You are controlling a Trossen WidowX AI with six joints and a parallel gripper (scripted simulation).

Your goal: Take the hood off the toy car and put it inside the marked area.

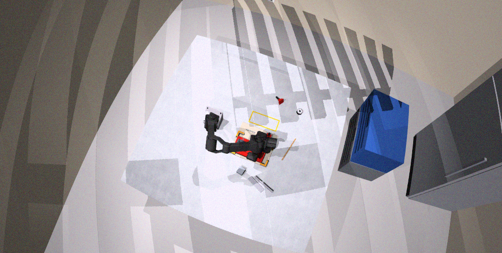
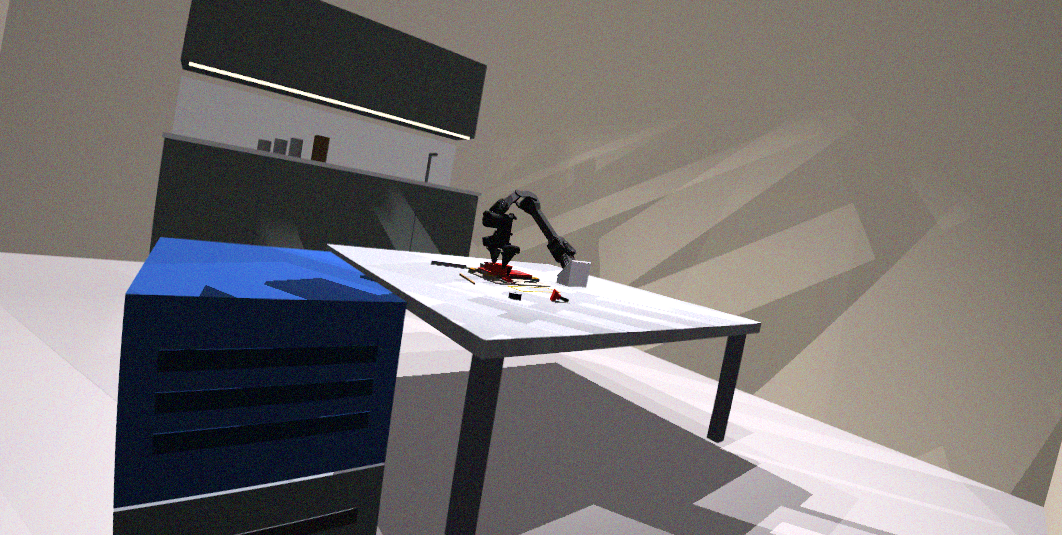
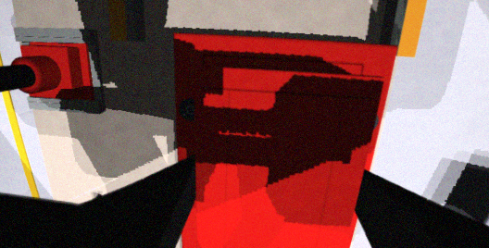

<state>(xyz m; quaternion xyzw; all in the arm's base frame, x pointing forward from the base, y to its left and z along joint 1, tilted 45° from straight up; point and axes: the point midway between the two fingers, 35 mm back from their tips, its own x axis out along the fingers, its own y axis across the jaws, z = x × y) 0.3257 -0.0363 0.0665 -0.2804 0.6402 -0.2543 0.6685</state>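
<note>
My gripper [image 2: 499, 263] [image 3: 274, 168] points down over the toy car and is shut on the red hood [image 3: 231, 215], one black finger at each long side. The hood is a flat red panel; it is low at the car, and I cannot tell whether it is clear of it. The red toy car [image 1: 242, 141] [image 2: 521, 275] lies on a beige board with orange corners, partly hidden under the arm in the top view. The marked area, a yellow outline [image 1: 265, 116] [image 3: 18, 143], lies on the table beside the board.
A red block [image 3: 76, 67] with a black stem sits in a grey holder on the board. A red part [image 1: 280, 100] [image 2: 555, 295] and a round part [image 1: 299, 111] [image 2: 514, 296] lie beyond the outline. An orange rod [image 1: 288, 149], grey block [image 1: 241, 170] and dark bar [image 1: 263, 183] lie around the board.
</note>
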